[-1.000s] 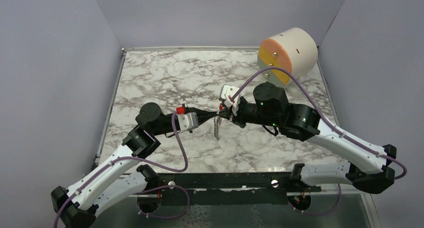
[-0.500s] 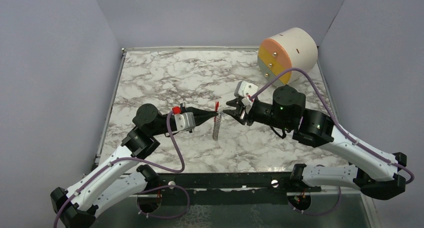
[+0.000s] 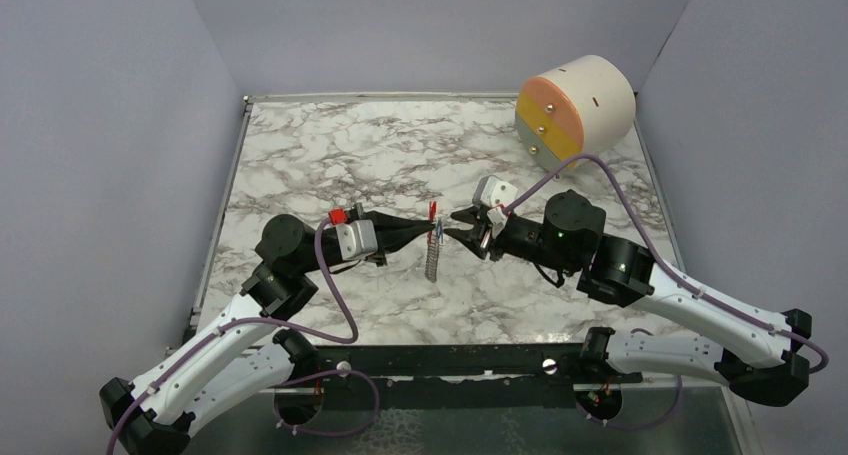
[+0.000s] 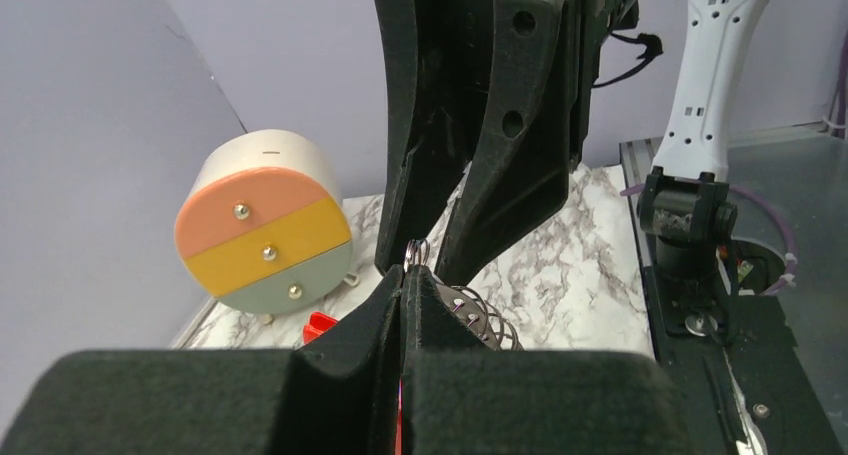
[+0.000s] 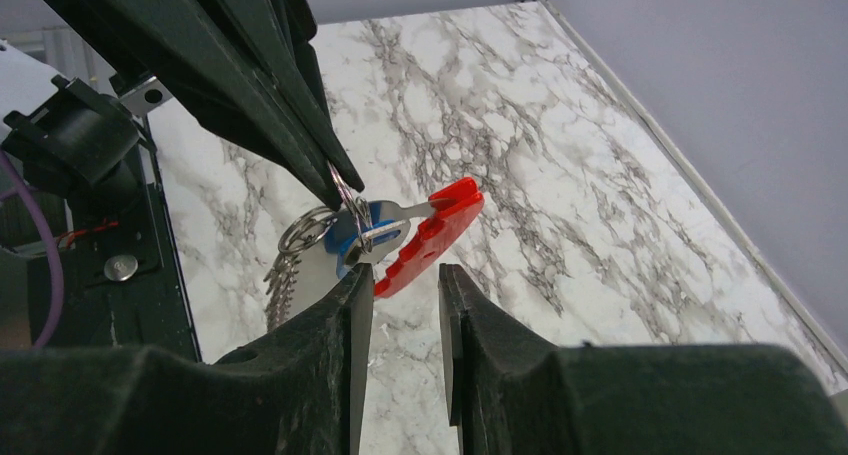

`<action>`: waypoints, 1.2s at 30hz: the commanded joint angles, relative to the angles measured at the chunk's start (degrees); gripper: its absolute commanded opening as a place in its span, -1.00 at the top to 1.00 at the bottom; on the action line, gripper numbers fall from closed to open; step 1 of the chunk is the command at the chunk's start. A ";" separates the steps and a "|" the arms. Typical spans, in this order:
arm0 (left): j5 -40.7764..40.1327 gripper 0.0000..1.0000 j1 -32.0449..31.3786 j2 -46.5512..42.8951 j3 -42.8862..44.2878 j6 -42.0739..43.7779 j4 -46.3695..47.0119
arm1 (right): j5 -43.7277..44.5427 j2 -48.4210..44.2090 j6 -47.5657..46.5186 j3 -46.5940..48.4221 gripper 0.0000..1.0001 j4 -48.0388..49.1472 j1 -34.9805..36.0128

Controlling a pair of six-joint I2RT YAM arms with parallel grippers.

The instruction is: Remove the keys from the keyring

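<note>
keyring (image 3: pixel 432 258) hung pinched in closed left end effector (image 3: pixel 425 233); right end effector (image 3: pixel 457 224), jaws parted, empty, just beside keys (image 5: pixel 345 243).

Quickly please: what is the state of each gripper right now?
Left gripper: closed, pinching the keyring at its top.
Right gripper: open, holding nothing, close to the keyring.

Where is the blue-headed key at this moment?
Right wrist view, centre: the key hangs above the table beside the red piece, on the keyring that the left tool pinches, just ahead of the open right tool.
</note>
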 commanded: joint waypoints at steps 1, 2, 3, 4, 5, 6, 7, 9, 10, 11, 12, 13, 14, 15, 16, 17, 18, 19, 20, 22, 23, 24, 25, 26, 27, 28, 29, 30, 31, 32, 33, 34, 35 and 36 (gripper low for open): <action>-1.59 1.00 -0.30 -0.78 0.42 -4.63 4.83 | -0.61 -0.78 0.45 -0.33 0.36 8.49 0.33; -1.74 1.00 -0.30 -0.70 0.54 -4.89 4.84 | -0.86 -0.68 0.43 -0.22 0.36 8.82 0.30; -1.91 1.00 -0.32 -0.56 0.60 -5.07 4.79 | -1.21 -0.50 0.40 0.03 0.35 8.90 0.32; -2.15 1.00 -0.28 -0.39 0.61 -5.28 4.91 | -1.34 -0.12 0.39 0.29 0.35 8.91 0.34; -2.41 1.00 -0.30 -0.28 0.62 -5.43 4.92 | -1.37 0.07 0.38 0.52 0.35 8.91 0.28; -2.75 1.00 -0.30 -0.19 0.55 -5.49 4.93 | -1.57 0.19 0.31 0.71 0.35 8.83 0.28; -3.00 1.00 -0.30 -0.11 0.53 -5.58 4.96 | -1.63 0.29 0.30 0.90 0.35 8.86 0.31; -3.06 1.00 -0.30 0.03 0.60 -5.71 5.01 | -1.64 0.18 0.30 1.02 0.35 8.90 0.32; -2.99 1.00 -0.29 0.14 0.54 -5.72 5.08 | -1.64 0.19 0.24 1.10 0.35 8.95 0.39; -3.02 1.00 -0.30 0.24 0.53 -5.76 5.10 | -1.72 0.17 0.22 1.21 0.35 8.92 0.39; -3.09 1.00 -0.30 0.21 0.58 -5.80 5.15 | -1.79 0.18 0.20 1.36 0.35 8.91 0.38; -3.23 1.00 -0.24 0.36 0.62 -5.87 5.18 | -1.93 0.22 0.17 1.51 0.35 8.86 0.36; -3.51 1.00 -0.29 0.38 0.62 -5.85 5.19 | -2.06 0.18 0.13 1.74 0.35 8.72 0.40; -3.81 1.00 -0.30 0.50 0.68 -5.88 5.19 | -2.15 0.17 0.13 2.04 0.35 8.47 0.35; -3.95 1.00 -0.30 0.64 0.70 -5.90 5.19 | -2.23 0.19 0.05 2.26 0.35 8.28 0.41; -3.99 1.00 -0.30 0.69 0.75 -6.01 5.18 | -2.25 0.12 -0.04 2.46 0.35 8.14 0.35; -3.98 1.00 -0.30 0.85 0.79 -6.06 5.24 | -2.18 -0.04 -0.13 2.52 0.35 8.00 0.40; -3.75 1.00 -0.30 0.83 0.79 -6.20 5.39 | -2.09 -0.14 -0.15 2.61 0.35 8.10 0.39; -3.68 1.00 -0.30 0.86 0.73 -6.38 5.56 | -2.01 -0.26 -0.17 2.55 0.35 8.16 0.39; -3.33 1.00 -0.34 0.87 0.62 -6.70 5.98 | -1.93 -0.52 -0.14 2.38 0.35 8.25 0.38; -3.21 1.00 -0.31 0.85 0.62 -6.84 6.18 | -1.91 -0.43 -0.14 2.36 0.36 8.22 0.41; -3.10 1.00 -0.30 0.83 0.54 -7.00 6.42 | -1.86 -0.30 -0.06 2.33 0.38 8.15 0.43; -3.11 1.00 -0.30 0.88 0.54 -7.17 6.68 | -1.78 -0.17 -0.05 2.42 0.41 8.01 0.40; -3.07 1.00 -0.30 0.95 0.55 -7.36 6.83 | -1.73 -0.02 -0.06 2.52 0.43 7.86 0.35; -3.06 1.00 -0.30 0.97 0.53 -7.39 7.00 | -1.87 0.21 -0.05 2.64 0.44 7.63 0.40; -3.03 1.00 -0.30 0.96 0.57 -7.56 7.22 | -1.97 0.40 0.00 2.70 0.44 7.44 0.41; -3.03 1.00 -0.29 0.99 0.61 -7.72 7.33 | -2.03 0.35 0.02 2.63 0.44 7.46 0.40; -2.95 1.00 -0.30 1.00 0.66 -7.76 7.45 | -2.03 0.27 0.04 2.48 0.44 7.61 0.41; -2.87 1.00 -0.30 1.00 0.62 -7.82 7.59 | -2.01 0.05 0.04 2.31 0.44 7.78 0.40; -2.84 1.00 -0.30 1.02 0.62 -7.93 7.69 | -1.99 -0.11 0.02 2.20 0.43 7.97 0.37; -2.79 1.00 -0.29 0.98 0.57 -8.07 7.80 | -1.99 -0.24 0.03 2.18 0.43 8.02 0.35; -2.77 1.00 -0.30 0.93 0.58 -8.20 7.89 | -1.99 -0.34 -0.01 2.18 0.43 8.03 0.34; -2.76 1.00 -0.30 0.91 0.54 -8.28 8.10 | -2.12 -0.36 0.03 2.16 0.43 7.96 0.37; -2.70 1.00 -0.26 0.93 0.45 -8.42 8.29 | -2.25 -0.28 0.03 2.25 0.44 7.94 0.36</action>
